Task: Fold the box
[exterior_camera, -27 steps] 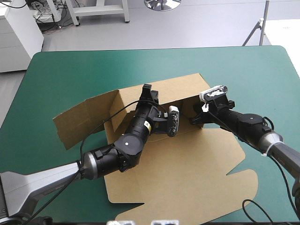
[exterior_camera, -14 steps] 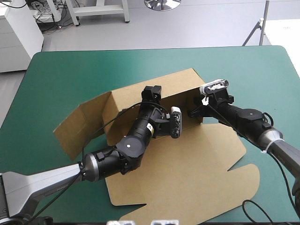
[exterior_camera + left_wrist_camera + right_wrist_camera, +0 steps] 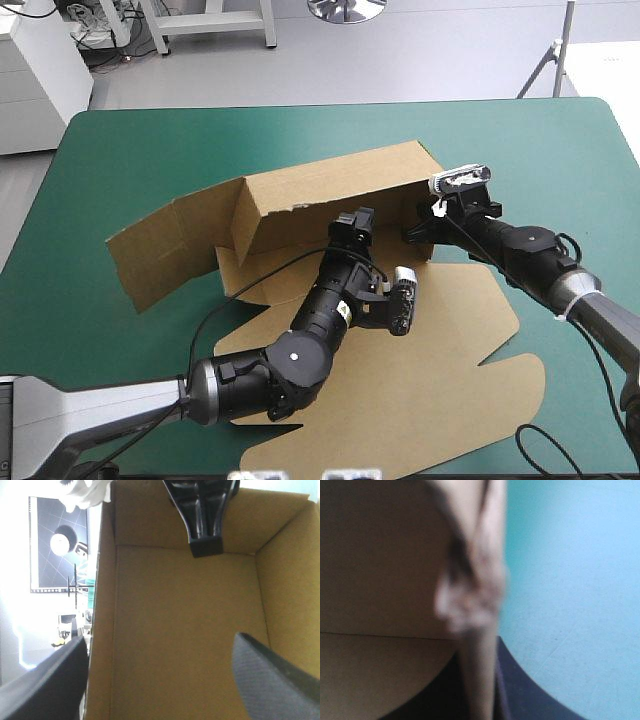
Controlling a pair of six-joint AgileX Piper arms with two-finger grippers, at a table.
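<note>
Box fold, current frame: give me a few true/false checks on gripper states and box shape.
1. The left gripper is open, facing the inside of the box. True.
2. The right gripper holds nothing. False: it is shut on the box's side wall.
3. The box lies fully flat. False: its far wall stands raised.
4. Part of the box lies flat on the teal-green cover, toward the near edge. True.
</note>
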